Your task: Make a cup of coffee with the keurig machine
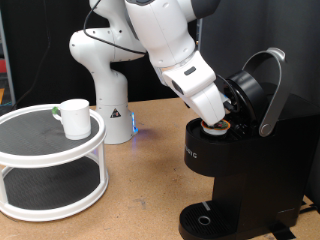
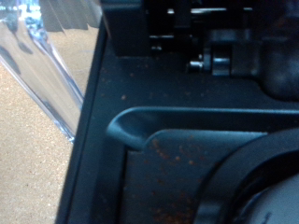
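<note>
Gripper (image 1: 222, 122) tip is buried in the open pod chamber of the matte black boxy keurig machine (image 1: 240, 170) at right; finger state can't be told. Silver-grey lid handle (image 1: 272, 92) is raised. Wrist view: mostly dark blurred plastic. Plain white cylindrical cup (image 1: 73, 117) sits far left on the white round 2-tier rack (image 1: 50, 165), well apart from the claw.

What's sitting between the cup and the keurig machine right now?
In the exterior view, the robot's white base stands between the cup on the round white rack and the keurig machine; the tabletop there looks bare.
</note>
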